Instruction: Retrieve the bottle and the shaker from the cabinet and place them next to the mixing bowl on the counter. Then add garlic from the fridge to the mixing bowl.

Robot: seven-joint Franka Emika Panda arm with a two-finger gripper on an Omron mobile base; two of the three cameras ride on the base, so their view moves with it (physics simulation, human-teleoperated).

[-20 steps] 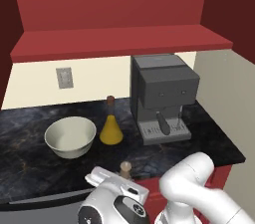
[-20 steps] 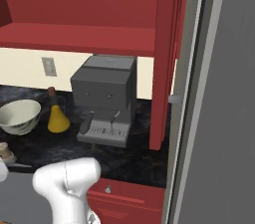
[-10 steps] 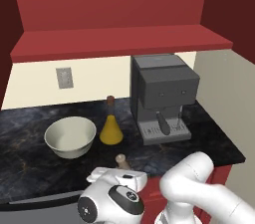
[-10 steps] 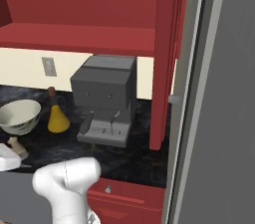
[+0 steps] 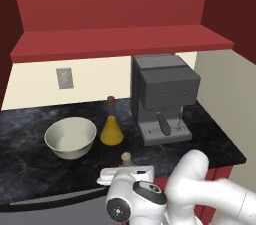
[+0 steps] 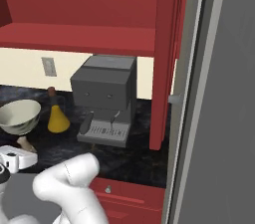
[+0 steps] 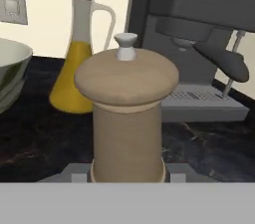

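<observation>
**On tabletop, near edge: shaker clamped between fingers**

On near part of black tabletop [image 5: 30, 169], shaker [image 7: 127, 118] upright, seen close in hand view: tan wooden body, wider rounded cap, small pale knob on top. Fingers [image 7: 77, 174] pressed to its base on both sides, only their grey tips visible low at left and right of body. Gripper [image 5: 126, 175] closed on shaker, white hand low at tabletop's near edge in left base view, shaker top [image 5: 126, 158] poking up just behind it. Whether shaker base touches tabletop or hangs just above: cannot tell.

Beyond shaker, bottle [image 5: 111, 124] upright on tabletop: amber-yellow cone, thin neck, dark brown stopper. Apart from shaker, farther back and slightly left. Mixing bowl [image 5: 70, 137] left of bottle, cream-white, upright, just beside it but not touching. Nothing seen inside bowl. Shaker nearer than both, right of bowl.

Right of bottle, grey coffee machine [image 5: 162, 96] against far wall, portafilter handle pointing forward over drip tray. Wall outlet [image 5: 64, 77] on cream wall above bowl.

Above tabletop, red cabinet [image 5: 120, 39] with red shelf spanning width and red side panel at right. From right base view, same row: bowl [image 6: 19, 116], bottle [image 6: 57, 114], coffee machine [image 6: 105, 98]; tall grey door edge of fridge [image 6: 219, 98] at far right.
</observation>
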